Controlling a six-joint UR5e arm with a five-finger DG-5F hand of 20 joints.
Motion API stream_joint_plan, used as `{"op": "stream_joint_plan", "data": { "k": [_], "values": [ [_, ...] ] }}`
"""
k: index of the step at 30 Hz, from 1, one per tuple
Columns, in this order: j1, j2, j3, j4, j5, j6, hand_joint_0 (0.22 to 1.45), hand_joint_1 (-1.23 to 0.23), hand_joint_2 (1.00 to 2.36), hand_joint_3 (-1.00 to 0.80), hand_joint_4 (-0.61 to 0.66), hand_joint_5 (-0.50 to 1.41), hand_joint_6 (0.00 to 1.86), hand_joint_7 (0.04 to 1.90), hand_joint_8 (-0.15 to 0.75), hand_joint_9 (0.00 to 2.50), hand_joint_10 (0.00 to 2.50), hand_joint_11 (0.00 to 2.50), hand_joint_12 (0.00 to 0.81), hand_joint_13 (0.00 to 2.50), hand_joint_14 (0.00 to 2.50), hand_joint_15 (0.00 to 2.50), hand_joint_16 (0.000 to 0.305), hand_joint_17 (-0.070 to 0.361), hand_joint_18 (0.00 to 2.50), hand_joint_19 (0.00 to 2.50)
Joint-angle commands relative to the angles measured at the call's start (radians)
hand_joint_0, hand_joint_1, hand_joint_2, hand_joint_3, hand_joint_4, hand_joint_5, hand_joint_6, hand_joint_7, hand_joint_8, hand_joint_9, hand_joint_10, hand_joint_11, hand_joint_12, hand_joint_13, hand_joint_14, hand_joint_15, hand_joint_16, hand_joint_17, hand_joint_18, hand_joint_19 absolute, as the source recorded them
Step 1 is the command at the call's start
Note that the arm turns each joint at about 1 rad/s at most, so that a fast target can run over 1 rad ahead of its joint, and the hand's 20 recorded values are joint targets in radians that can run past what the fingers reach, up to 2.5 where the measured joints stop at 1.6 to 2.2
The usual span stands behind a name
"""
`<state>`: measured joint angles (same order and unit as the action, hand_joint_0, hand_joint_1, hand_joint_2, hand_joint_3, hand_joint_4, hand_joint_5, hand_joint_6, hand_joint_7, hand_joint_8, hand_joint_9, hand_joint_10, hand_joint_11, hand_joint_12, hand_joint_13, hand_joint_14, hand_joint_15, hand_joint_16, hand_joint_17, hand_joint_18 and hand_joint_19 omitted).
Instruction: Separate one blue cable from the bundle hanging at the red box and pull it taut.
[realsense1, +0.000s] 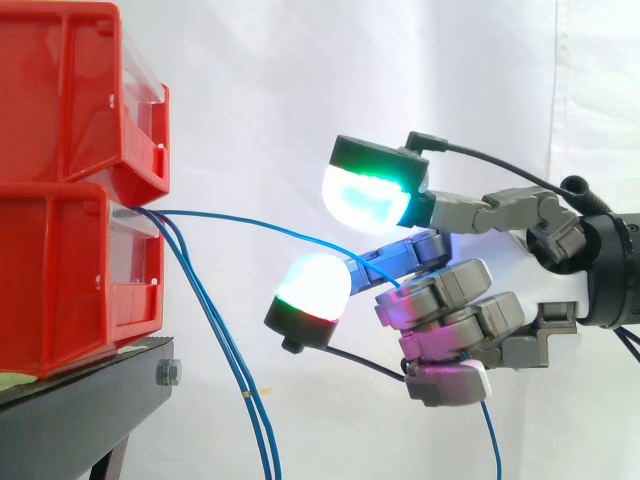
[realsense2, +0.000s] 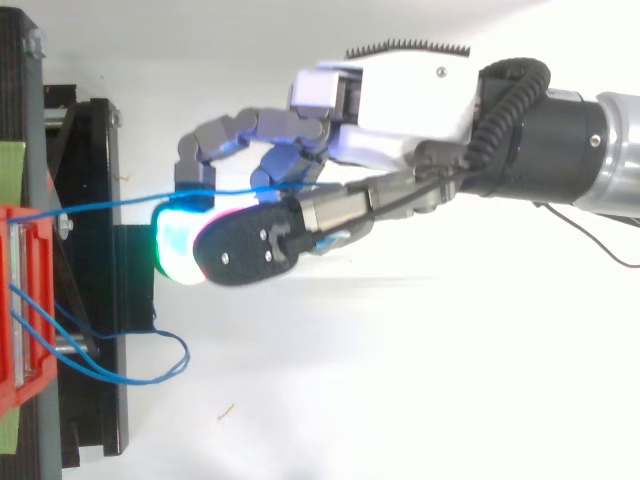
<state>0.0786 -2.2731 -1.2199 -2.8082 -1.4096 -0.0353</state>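
Two stacked red bins (realsense1: 60, 280) stand at the left on a black stand (realsense1: 70, 410). Several thin blue cables come out of the lower bin's front. One blue cable (realsense1: 270, 228) runs right in a shallow arc to my hand (realsense1: 450, 310), apart from the others. It passes into the curled fingers, and its free end hangs below them. Two glowing fingertips (realsense1: 365, 195) reach toward the bins, above and below the cable. From above, the same cable (realsense2: 110, 205) crosses from the red bin (realsense2: 25, 300) to the hand (realsense2: 400, 110). The remaining bundle (realsense1: 225, 350) hangs down beside the stand.
A white curtain fills the background. In the top view a slack blue loop (realsense2: 150, 375) lies out past the stand's (realsense2: 90, 200) edge. The arm comes in from the right.
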Motion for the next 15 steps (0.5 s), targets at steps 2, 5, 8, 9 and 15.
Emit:
{"op": "stream_joint_plan", "data": {
  "k": [2,5,8,9,15],
  "values": [
    [-0.002,-0.002,0.0,0.012,0.074,0.083,0.67,-0.44,1.01,-0.29,0.25,-0.14,0.5,1.17,0.333,0.87,1.17,1.35,0.367,1.05,1.2,1.39,0.047,0.106,1.2,1.19],
    [0.0,-0.002,0.0,0.016,0.124,0.1,0.67,-0.46,1.01,-0.27,0.24,-0.13,0.5,1.17,0.339,0.88,1.15,1.37,0.371,1.05,1.19,1.39,0.047,0.105,1.2,1.2],
    [-0.002,-0.003,0.0,0.018,0.143,0.1,0.66,-0.46,1.01,-0.32,0.24,-0.13,0.5,1.17,0.337,0.88,1.1,1.4,0.372,1.06,1.19,1.4,0.047,0.106,1.21,1.2],
    [-0.002,-0.003,0.0,0.018,0.146,0.1,0.65,-0.46,1.01,-0.33,0.25,-0.13,0.5,1.17,0.33,0.88,1.1,1.41,0.372,1.06,1.19,1.4,0.047,0.107,1.21,1.2],
    [0.006,-0.005,-0.001,0.032,0.172,0.089,0.65,-0.43,1.01,-0.39,0.27,-0.13,0.5,1.18,0.337,0.89,1.11,1.4,0.365,1.1,1.19,1.38,0.046,0.104,1.25,1.2]
  ]
}}
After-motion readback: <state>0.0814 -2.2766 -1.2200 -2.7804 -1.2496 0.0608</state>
